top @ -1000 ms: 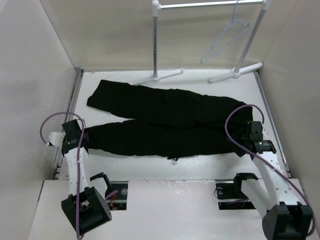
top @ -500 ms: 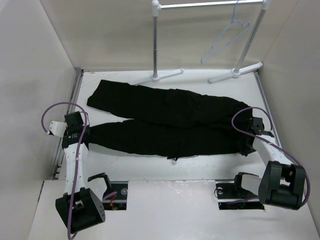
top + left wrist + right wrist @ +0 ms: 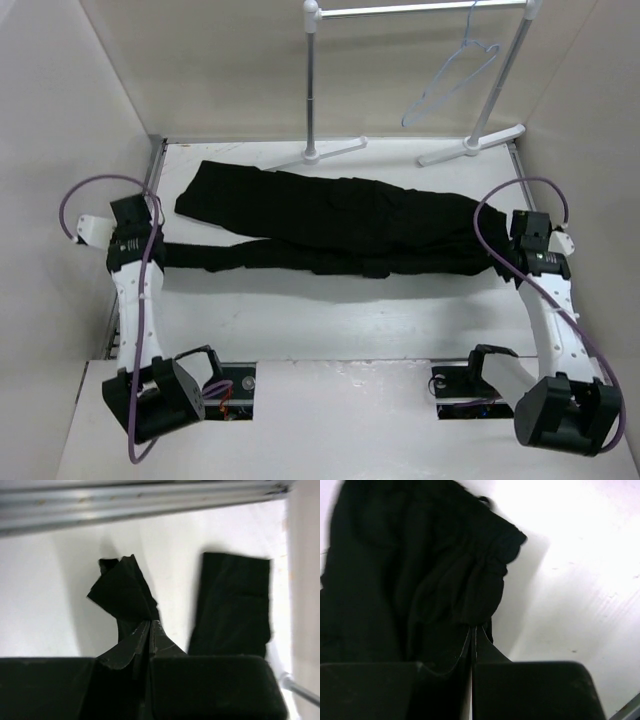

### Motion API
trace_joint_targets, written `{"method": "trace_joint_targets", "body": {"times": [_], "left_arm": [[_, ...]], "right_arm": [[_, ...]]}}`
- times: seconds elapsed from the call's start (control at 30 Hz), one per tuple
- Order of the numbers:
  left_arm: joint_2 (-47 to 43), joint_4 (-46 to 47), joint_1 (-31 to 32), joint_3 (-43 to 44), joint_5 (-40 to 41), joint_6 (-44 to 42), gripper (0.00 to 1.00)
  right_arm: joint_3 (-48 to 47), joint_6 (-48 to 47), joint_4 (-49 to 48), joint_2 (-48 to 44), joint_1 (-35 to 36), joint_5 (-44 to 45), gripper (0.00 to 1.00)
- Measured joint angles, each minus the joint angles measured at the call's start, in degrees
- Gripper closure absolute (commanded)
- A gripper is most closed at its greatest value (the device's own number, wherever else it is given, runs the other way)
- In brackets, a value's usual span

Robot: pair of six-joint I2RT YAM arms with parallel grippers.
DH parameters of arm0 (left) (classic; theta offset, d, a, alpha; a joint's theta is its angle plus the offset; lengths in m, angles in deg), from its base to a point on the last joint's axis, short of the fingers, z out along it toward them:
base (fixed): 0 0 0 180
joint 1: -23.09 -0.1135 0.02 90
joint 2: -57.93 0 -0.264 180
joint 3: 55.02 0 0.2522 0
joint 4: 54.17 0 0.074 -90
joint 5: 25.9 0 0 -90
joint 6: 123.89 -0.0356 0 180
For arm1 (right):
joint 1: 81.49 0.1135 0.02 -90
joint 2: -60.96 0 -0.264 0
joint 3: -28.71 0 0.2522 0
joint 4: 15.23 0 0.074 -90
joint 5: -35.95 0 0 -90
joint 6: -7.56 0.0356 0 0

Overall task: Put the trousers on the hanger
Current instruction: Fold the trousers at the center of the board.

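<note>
Nearest to us, our left tool [image 3: 150,624] has its fingers pressed together on a cuff of the black trousers [image 3: 330,225]. In the left wrist view the fabric comes out of the closed tips in a crumpled fold that casts a shadow on the white surface [image 3: 330,320]. The other cuff lies flat just beside it. Our right tool [image 3: 472,629] is likewise pinched on the trousers, at the gathered waistband, which bunches up just past the tips.

Between the two tools, the nearer leg runs as a narrow, nearly straight band across the surface from the left side to the right. The farther leg lies flat behind it, angling toward the far left corner.

Well beyond the trousers, at the far edge, stands a white tube rack [image 3: 312,90]. The pale hanger [image 3: 441,80] hangs by its hook from the rack's top bar, tilted and well apart from the trousers.
</note>
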Motion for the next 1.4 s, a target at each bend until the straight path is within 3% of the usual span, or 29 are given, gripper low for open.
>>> {"method": "trace_joint_targets", "body": {"times": [0.23,0.53,0.7,0.77,0.8,0.83,0.9,1.0,1.1,1.23,1.3,1.4], "left_arm": [[16.4,1.2,4.9,21.2,3.3,-3.1,1.0],[53.0,0.9,11.0,56.3,4.4,-9.5,1.0],[73.4,-0.6,13.7,78.8,4.3,-12.8,0.92],[80.0,-0.7,14.1,85.9,4.4,-13.5,0.8],[82.2,-0.5,14.1,87.6,4.4,-13.8,0.71],[83.5,-0.3,14.0,88.0,4.3,-14.1,0.62],[84.4,-0.2,13.6,86.9,3.5,-14.4,0.52],[81.3,2.3,12.7,79.3,1.6,-14.6,0.49],[69.3,6.4,10.9,58.8,-0.7,-14.5,0.5],[47.3,12.1,6.8,30.3,-5.7,-12.0,0.48],[38.3,15.5,4.8,20.8,-8.6,-10.1,0.47],[33.3,20.2,4.6,14.7,-13.3,-7.9,0.47]], "right_arm": [[-12.9,-2.5,0.8,6.3,0.7,-0.8,0.96],[-29.8,-3.5,-3.7,33.2,-1.0,-7.3,0.96],[-40.2,-3.5,-4.6,47.4,-2.5,-9.7,0.96],[-44.2,-3.5,-4.7,51.9,-3.1,-9.5,0.89],[-46.0,-3.4,-4.8,53.8,-3.4,-9.2,0.78],[-47.5,-3.2,-4.8,55.5,-3.7,-8.9,0.59],[-49.8,-3.1,-5.1,57.7,-4.0,-8.6,0.36],[-50.6,-3.4,-5.7,58.3,-4.1,-8.7,0.26],[-48.5,-3.7,-7.2,55.5,-2.8,-8.4,0.25],[-37.7,-3.9,-11.3,44.6,0.2,-8.4,0.33],[-32.5,-3.7,-13.3,39.1,1.6,-8.5,0.36],[-25.6,-3.5,-16.3,33.3,2.9,-8.9,0.36]]}}
